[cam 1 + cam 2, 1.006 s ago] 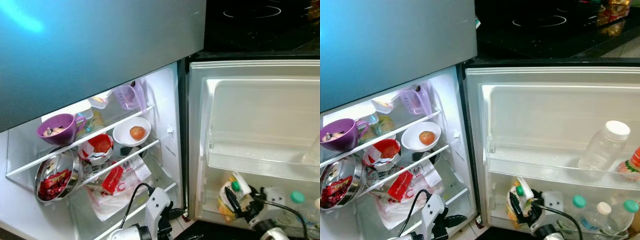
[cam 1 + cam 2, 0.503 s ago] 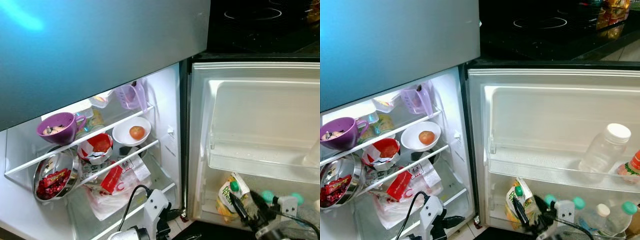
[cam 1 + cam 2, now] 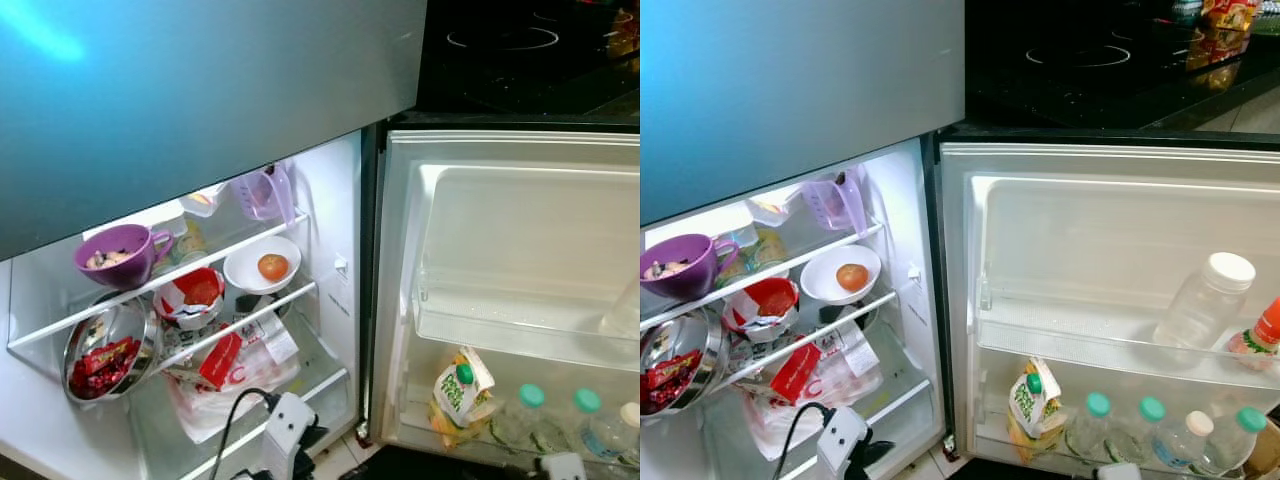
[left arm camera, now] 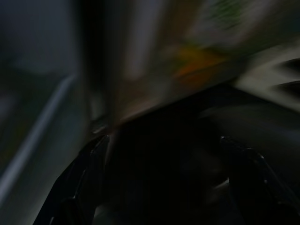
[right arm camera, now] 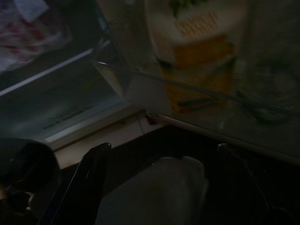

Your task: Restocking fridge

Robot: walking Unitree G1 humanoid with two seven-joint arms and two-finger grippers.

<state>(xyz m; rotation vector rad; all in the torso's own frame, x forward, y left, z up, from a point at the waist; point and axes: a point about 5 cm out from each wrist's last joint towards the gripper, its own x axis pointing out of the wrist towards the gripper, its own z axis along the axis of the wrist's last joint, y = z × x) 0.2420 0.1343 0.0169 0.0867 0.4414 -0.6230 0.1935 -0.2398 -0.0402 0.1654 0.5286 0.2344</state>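
A yellow and green juice carton (image 3: 460,388) with a green cap stands in the lower shelf of the open fridge door (image 3: 1110,230), next to several green-capped water bottles (image 3: 1137,432). In the right wrist view the carton (image 5: 201,61) is behind the shelf's clear rail, ahead of my right gripper (image 5: 164,147). That gripper is open and holds nothing. The white wrist (image 3: 562,467) of the right arm peeks in at the bottom edge. My left arm (image 3: 285,428) hangs low before the fridge's bottom shelf. Its gripper (image 4: 161,145) looks open in a dark, blurred wrist view.
The fridge shelves hold a purple mug (image 3: 115,255), a white bowl with an orange fruit (image 3: 262,266), a steel bowl of red bits (image 3: 105,358) and red and white bags (image 3: 235,365). A clear bottle (image 3: 1206,300) stands in the upper door shelf. A black hob (image 3: 1080,60) lies beyond.
My right gripper has drawn back and down from the juice carton, which stays standing in the door shelf. The left arm has sunk a little lower.
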